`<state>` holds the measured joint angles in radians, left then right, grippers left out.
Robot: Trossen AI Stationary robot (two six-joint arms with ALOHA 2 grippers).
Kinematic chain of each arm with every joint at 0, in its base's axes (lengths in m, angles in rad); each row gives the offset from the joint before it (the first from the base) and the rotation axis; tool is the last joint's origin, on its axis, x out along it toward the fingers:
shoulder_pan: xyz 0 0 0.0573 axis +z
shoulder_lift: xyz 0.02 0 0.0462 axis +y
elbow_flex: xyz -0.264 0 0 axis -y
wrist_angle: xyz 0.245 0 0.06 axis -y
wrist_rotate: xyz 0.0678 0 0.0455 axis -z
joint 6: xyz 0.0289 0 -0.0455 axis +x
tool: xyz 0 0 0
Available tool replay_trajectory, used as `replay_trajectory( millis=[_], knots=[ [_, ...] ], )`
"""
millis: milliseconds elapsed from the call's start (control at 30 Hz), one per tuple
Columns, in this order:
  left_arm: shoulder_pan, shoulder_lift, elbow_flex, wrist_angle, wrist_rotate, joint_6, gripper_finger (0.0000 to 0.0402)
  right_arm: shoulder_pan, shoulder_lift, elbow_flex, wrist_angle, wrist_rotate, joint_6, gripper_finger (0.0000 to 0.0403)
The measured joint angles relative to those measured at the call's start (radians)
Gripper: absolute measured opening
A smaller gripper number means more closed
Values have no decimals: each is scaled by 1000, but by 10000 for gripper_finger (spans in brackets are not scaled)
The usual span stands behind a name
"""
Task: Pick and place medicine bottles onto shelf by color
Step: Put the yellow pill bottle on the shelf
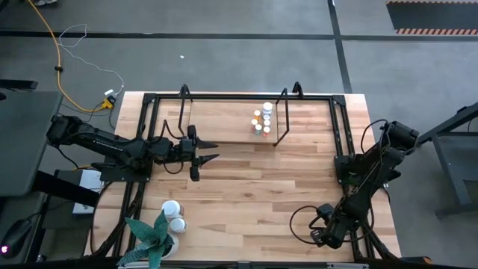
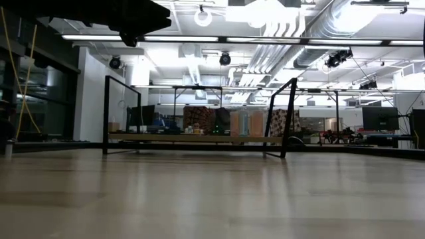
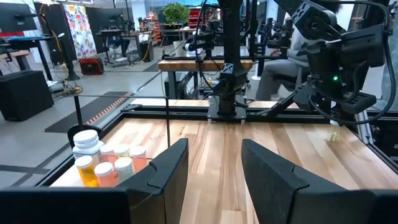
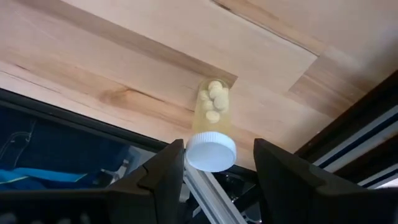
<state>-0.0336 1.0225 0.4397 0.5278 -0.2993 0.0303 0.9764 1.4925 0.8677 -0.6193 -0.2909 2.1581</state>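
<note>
A clear yellowish medicine bottle [image 4: 212,109] with pale pills inside and a white cap [image 4: 211,154] rests on the wood at the table's near right edge. My right gripper [image 4: 219,150] [image 1: 323,235] is open and points steeply down, one finger on either side of the cap. Several small bottles [image 1: 262,119] [image 3: 102,163] with white tops stand on the shelf [image 1: 224,123] at the far middle. Two white bottles [image 1: 173,213] stand near the front left. My left gripper [image 1: 205,153] [image 3: 214,174] is open and level above the table, empty.
A green spiky plant [image 1: 153,233] in a white pot stands at the near left corner beside the white bottles. Black frame rails [image 1: 340,138] run along the table's sides, and one [image 4: 205,186] passes right under the yellowish bottle's cap. Bare wood [image 1: 261,187] spans the middle.
</note>
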Motion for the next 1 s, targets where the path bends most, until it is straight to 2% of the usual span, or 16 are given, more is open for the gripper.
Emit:
replay_trajectory(
  millis=[500,833,1000],
  knots=[
    [0,0,0,0,0,0,140,0,0,0,-12,0,18,184],
    [0,0,0,0,0,0,140,0,0,0,-11,-1,37,122],
    [0,0,0,0,0,0,140,0,0,0,-11,-5,36,109]
  ],
)
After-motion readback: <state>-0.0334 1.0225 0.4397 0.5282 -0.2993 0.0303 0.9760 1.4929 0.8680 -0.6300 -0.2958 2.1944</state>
